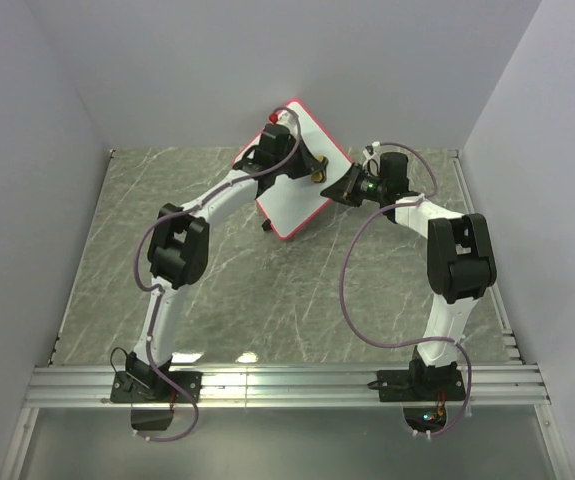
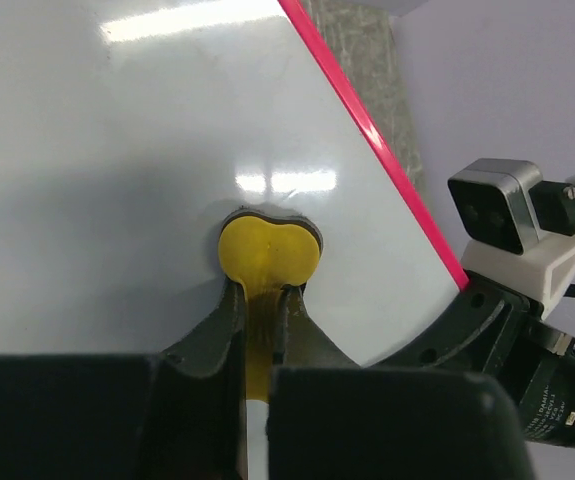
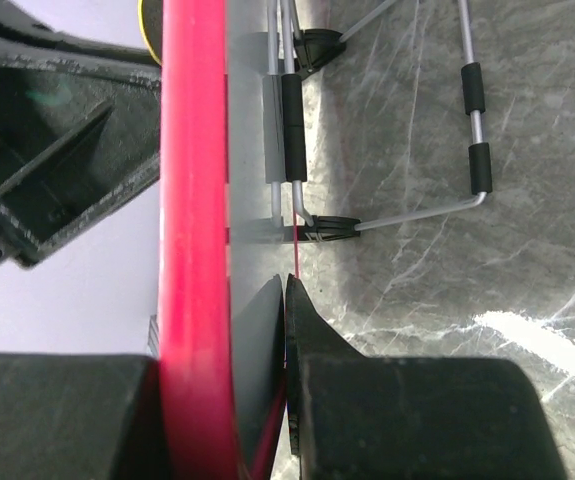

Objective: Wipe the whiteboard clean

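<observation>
The whiteboard (image 1: 292, 205), white with a red-pink frame, stands tilted at the back middle of the table. My left gripper (image 1: 312, 168) is shut on a yellow eraser (image 1: 317, 177) and presses it against the board's face. In the left wrist view the eraser (image 2: 267, 250) sits flat on the white surface (image 2: 117, 150), with my left gripper (image 2: 262, 295) clamped on its stem; no scribbles show there. My right gripper (image 1: 335, 186) is shut on the board's right edge. In the right wrist view my right gripper (image 3: 235, 325) pinches the red frame (image 3: 195, 200).
A small wire stand (image 3: 472, 150) with black sleeves sits behind the board on the grey marble table (image 1: 267, 300). The right arm's wrist camera (image 2: 507, 210) is close beside the board's edge. White walls enclose the table on three sides.
</observation>
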Robot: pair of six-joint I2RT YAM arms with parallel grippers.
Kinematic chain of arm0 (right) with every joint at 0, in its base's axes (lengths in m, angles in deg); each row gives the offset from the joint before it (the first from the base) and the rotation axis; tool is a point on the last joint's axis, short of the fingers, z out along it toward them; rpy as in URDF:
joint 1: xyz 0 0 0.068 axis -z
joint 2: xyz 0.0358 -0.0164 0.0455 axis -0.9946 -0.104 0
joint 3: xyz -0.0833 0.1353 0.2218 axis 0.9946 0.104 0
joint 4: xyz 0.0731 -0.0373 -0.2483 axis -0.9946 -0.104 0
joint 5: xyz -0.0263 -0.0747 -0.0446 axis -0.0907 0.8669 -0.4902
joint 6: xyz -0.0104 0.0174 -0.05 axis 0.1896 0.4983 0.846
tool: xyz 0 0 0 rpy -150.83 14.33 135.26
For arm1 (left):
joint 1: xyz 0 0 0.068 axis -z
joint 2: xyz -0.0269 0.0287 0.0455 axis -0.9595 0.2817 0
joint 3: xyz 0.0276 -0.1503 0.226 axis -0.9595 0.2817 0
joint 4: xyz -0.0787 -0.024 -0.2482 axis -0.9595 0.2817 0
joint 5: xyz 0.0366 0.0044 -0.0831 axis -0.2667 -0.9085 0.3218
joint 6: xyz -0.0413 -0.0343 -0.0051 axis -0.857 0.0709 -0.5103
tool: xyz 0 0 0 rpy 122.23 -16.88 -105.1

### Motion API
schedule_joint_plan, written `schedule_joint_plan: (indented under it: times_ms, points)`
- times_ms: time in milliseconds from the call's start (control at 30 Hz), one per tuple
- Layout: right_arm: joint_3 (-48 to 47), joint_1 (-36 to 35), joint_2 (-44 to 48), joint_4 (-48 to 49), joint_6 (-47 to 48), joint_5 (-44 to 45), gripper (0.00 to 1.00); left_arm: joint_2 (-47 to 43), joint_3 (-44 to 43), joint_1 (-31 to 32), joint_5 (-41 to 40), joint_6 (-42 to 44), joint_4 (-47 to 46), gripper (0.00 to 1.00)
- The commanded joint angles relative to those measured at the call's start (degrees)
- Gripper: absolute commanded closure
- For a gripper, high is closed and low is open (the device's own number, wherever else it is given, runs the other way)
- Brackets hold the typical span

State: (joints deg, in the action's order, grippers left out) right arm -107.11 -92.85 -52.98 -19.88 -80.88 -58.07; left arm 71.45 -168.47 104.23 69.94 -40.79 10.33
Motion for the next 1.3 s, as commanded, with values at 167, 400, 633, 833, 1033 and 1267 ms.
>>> schedule_joint_plan:
  times_ms: [167, 400, 633, 833, 1033, 1267]
  points:
    - [0.0, -4.1, 0.9, -9.7, 0.3, -5.2, 1.0, 8.8, -6.1, -8.4, 2.6, -1.2, 2.1, 1.0]
    - [-0.9, -6.1, 1.5, -15.9, 5.5, -5.0, 1.0, 16.9, -16.5, -14.4, 2.6, -3.1, 4.1, 1.0]
    - [-0.1, -7.8, 1.3, -16.0, 6.2, -5.1, 1.0, 17.4, -13.6, -15.0, 4.1, -2.1, 2.8, 1.0]
    - [-1.5, -10.5, 1.5, -19.5, 8.5, -4.4, 1.0, 17.7, -17.7, -14.4, 12.4, -1.2, -0.1, 1.0]
    - [-2.2, -14.0, 2.0, -21.9, 10.3, -3.9, 1.0, 14.9, -20.1, -11.6, 19.5, 1.5, 1.0, 1.0]
    - [-2.8, -17.3, 1.9, -23.4, 11.9, -4.8, 1.0, 10.2, -13.8, -7.9, 21.5, 2.4, 1.3, 1.0]
